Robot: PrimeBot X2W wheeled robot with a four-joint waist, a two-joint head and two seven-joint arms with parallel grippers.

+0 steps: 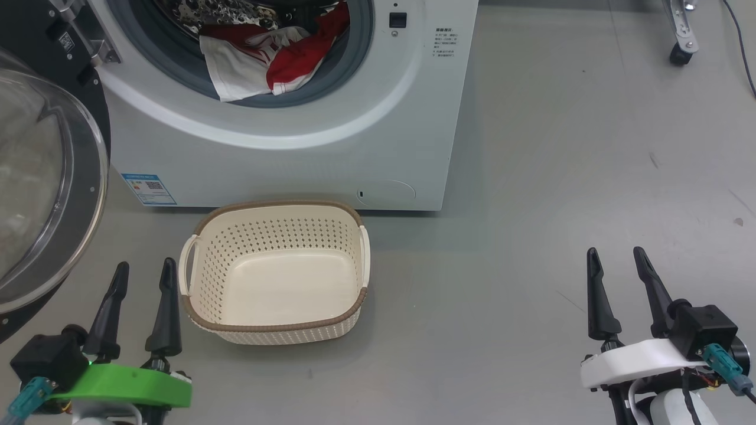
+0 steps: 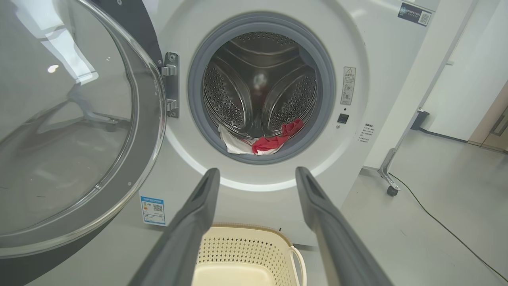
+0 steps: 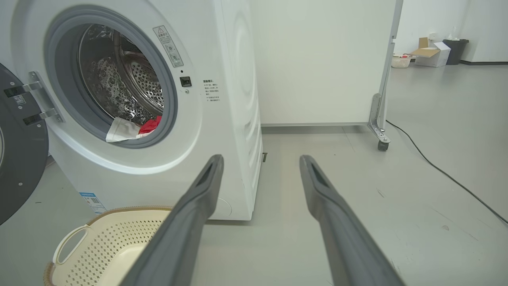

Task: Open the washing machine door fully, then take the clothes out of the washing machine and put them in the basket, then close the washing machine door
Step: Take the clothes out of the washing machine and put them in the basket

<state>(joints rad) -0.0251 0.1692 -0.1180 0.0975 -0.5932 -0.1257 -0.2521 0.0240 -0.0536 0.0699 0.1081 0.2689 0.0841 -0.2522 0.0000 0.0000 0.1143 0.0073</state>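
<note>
The white washing machine stands ahead with its door swung open to the left, black rim and clear glass bowl facing me. Red and white clothes lie at the drum's front lip, seen also as clothes in the left wrist view and clothes in the right wrist view. The cream basket sits empty on the floor in front of the machine. My left gripper is open, low beside the basket's left handle. My right gripper is open, far right of the basket over bare floor.
A wheeled white panel stands right of the machine, its caster on the floor with a black cable trailing past it. Boxes and a bin sit far back. Grey floor stretches right of the machine.
</note>
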